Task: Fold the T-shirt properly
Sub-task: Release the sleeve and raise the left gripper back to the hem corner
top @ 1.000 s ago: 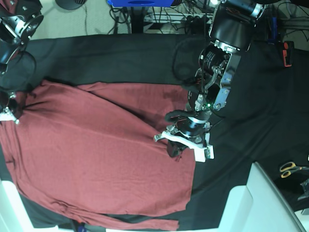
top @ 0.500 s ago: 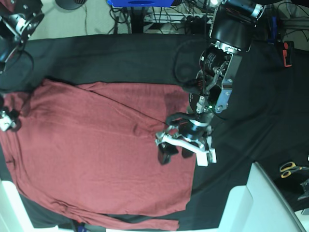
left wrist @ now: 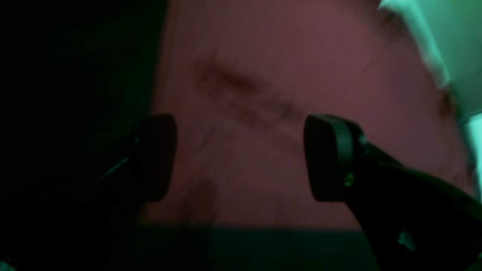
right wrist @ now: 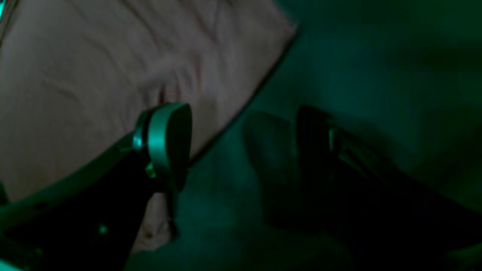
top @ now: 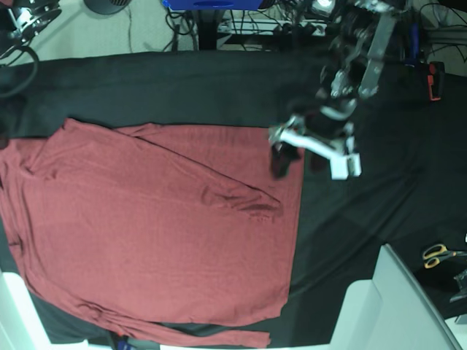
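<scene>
The brick-red T-shirt [top: 146, 226] lies spread on the black tablecloth [top: 182, 87], with one sleeve folded diagonally across it and ending in a small pucker near the right edge. My left gripper [top: 298, 162] hangs open and empty above the shirt's upper right corner. In the left wrist view its fingers [left wrist: 331, 158] stand wide apart over red fabric [left wrist: 282, 75]. My right gripper [right wrist: 241, 150] is open and empty. It sits over the shirt's edge [right wrist: 94, 75] where it meets the tablecloth [right wrist: 376, 56]. In the base view only part of the right arm [top: 22, 14] shows at the top left.
Yellow-handled scissors [top: 441, 254] lie at the right edge. A white slab [top: 394, 306] covers the lower right corner, and another white piece [top: 11, 306] the lower left. Cables and a blue object [top: 211, 4] lie beyond the table's far edge.
My left gripper let go of the sleeve end and moved up toward the shirt's upper right corner. The right arm pulled away from the shirt's left edge to the top left corner.
</scene>
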Action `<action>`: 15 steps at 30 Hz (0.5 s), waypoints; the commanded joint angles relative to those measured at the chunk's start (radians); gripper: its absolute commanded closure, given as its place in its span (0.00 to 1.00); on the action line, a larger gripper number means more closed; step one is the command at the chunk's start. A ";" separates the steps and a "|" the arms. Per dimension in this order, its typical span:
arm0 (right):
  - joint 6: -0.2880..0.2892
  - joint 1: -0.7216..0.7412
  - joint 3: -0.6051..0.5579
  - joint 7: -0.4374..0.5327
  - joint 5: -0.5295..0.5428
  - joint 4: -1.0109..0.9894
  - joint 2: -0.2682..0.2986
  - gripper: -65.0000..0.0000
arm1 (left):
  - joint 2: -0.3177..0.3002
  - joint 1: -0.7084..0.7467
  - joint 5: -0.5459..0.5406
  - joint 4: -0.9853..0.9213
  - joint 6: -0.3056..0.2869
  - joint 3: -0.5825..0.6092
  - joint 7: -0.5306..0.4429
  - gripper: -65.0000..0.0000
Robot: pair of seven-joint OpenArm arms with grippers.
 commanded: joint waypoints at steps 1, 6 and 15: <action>0.008 0.018 0.004 0.044 0.018 -0.012 0.042 0.37 | -0.013 0.017 -0.001 0.024 -0.011 0.004 -0.024 0.26; 0.071 0.039 0.005 0.137 0.018 -0.136 0.062 0.37 | -0.026 0.112 -0.001 0.021 -0.012 0.001 -0.031 0.61; 0.091 0.096 0.007 0.231 0.018 -0.339 0.119 0.37 | -0.018 0.143 -0.001 0.022 -0.012 0.001 -0.031 0.79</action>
